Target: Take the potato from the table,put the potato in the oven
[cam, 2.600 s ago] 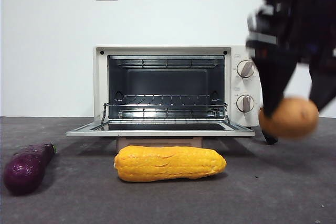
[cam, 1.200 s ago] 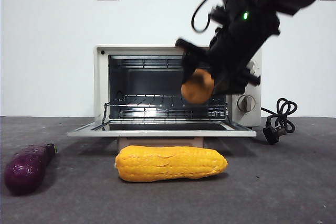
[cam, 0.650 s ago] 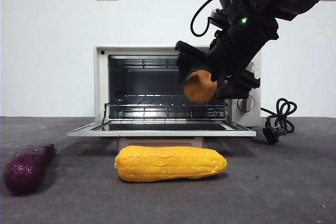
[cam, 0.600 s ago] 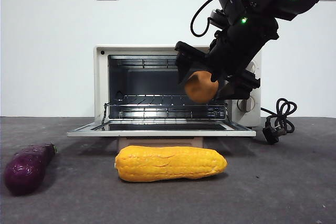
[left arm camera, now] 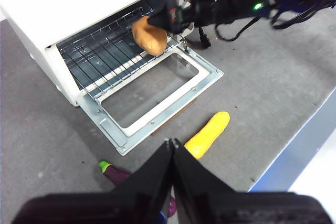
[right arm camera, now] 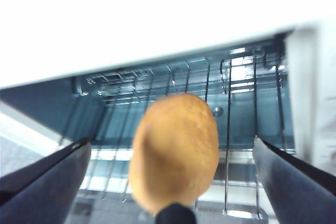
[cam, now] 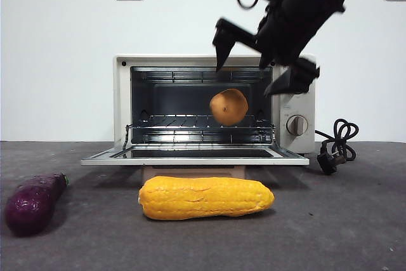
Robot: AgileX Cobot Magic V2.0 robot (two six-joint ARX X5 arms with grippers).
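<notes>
Above the oven (cam: 209,103) rack, the right tool (cam: 257,55) gapes empty, potato (cam: 228,106) loose; left tool (left arm camera: 172,148) closed.

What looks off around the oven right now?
The roundish tan-orange potato sits on the wire rack near the right front of the open cream-white toaster oven, released rather than held. The right gripper is above it, jaws wide apart. Nothing looks spilled or damaged.
</notes>
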